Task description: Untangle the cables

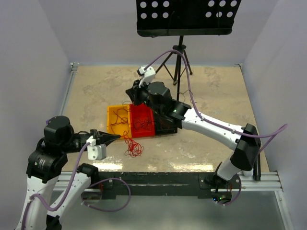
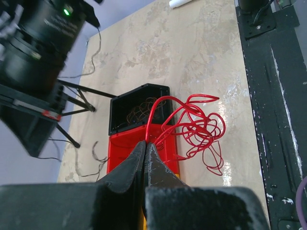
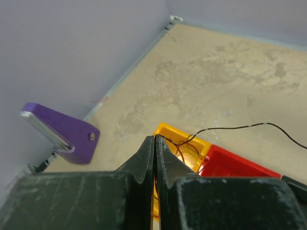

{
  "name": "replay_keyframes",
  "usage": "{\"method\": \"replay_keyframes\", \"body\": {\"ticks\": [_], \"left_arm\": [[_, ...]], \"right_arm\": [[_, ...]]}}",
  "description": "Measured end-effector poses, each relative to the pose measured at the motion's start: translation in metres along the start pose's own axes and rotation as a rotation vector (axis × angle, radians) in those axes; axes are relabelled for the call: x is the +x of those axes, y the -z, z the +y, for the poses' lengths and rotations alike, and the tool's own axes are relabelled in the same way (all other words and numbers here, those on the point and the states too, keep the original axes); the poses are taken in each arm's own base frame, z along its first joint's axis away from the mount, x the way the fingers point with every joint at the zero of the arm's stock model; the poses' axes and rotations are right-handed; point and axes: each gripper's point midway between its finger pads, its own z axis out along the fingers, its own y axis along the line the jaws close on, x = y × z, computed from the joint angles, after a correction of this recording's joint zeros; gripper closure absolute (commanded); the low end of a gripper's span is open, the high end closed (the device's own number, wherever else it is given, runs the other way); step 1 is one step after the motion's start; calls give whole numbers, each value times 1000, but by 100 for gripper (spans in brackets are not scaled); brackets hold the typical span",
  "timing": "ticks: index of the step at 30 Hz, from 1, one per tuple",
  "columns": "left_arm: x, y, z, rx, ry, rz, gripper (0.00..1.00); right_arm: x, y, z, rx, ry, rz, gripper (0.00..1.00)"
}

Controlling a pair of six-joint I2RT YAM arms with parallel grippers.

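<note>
My left gripper [image 1: 115,138] is shut on a red cable [image 2: 149,120] near the front of the table. The rest of that cable hangs as a curly red tangle [image 1: 134,148] beside the bins, and it also shows in the left wrist view [image 2: 201,127]. My right gripper [image 1: 132,95] is raised over the bins and shut on a hair-thin black cable [image 3: 240,127], which runs off to the right. Thin dark and red cables lie in the yellow bin [image 1: 118,120], the red bin [image 1: 142,122] and the black bin [image 2: 139,108].
The three bins stand side by side mid-table; the yellow one [image 3: 168,132] and the red one [image 3: 240,165] lie under my right gripper. A music stand [image 1: 187,17] on a tripod stands at the back. A purple block [image 3: 62,132] is by the left wall.
</note>
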Motion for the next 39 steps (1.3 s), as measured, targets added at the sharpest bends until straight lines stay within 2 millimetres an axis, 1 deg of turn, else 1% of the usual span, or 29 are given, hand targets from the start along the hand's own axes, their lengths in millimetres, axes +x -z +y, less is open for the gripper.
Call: {"method": "replay_keyframes", "body": {"ticks": [2,8,15,20,24,25,26,28,29,31,33,35,38,39], "left_arm": [[-5,1,0,1,-8,-11,100],[-13,3,1,0,-22,-26,100],[-20,6,4,-11,-36,-37,100],[-37,12,10,-37,-64,-61,100],[-46,14,15,-54,-85,-80,100],[-47,14,16,-56,-86,-83,100],[-48,14,17,-59,-85,-87,100],[-51,14,19,-65,-81,-95,100],[-53,14,21,-71,-81,-101,100],[-57,15,25,-91,-82,-111,100],[-63,17,32,-124,-92,-122,100],[-71,22,40,-177,-115,-138,100],[-84,29,49,-244,-144,-168,100],[-89,31,53,-264,-149,-180,100]], "right_arm": [[22,-4,-12,24,1,42,100],[67,-9,-39,79,-3,122,100],[99,-11,-54,116,-16,176,100],[128,-5,-75,199,-31,219,100],[144,0,-86,238,-39,243,100],[146,1,-87,242,-39,248,92],[147,2,-87,246,-39,255,80],[148,2,-87,246,-45,257,49],[148,2,-87,246,-47,256,38],[148,2,-87,242,-45,259,24],[145,5,-85,233,-44,259,15],[134,10,-79,212,-49,248,10],[99,29,-67,161,-69,183,9],[82,37,-61,138,-79,150,9]]}}
